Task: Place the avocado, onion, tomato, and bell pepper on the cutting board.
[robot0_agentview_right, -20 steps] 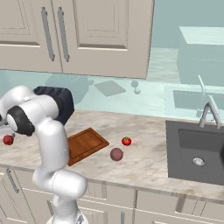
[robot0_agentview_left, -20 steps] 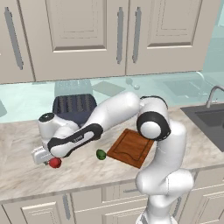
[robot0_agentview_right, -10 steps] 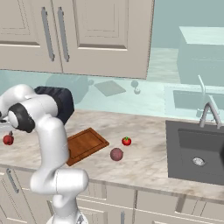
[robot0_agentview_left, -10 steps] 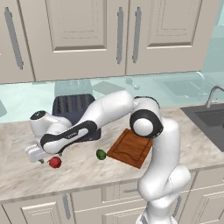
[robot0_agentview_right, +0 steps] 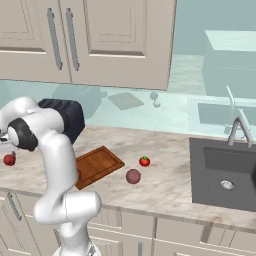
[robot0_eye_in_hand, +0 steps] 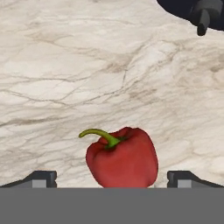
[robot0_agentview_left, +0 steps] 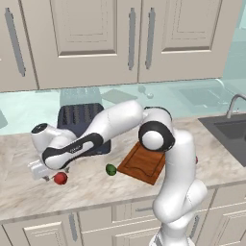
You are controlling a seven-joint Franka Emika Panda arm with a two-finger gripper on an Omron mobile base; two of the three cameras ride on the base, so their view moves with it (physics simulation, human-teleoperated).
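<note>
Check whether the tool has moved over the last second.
Yes. In the left base view the tool has swung left, away from the cutting board, and now hangs open at the bell pepper.

bell pepper (robot0_eye_in_hand: 122,157) btm cut off | toaster (robot0_eye_in_hand: 192,13) cropped at edge

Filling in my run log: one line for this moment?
gripper: open, astride bell pepper | cutting board: bare | avocado, onion, tomato: on counter
</note>
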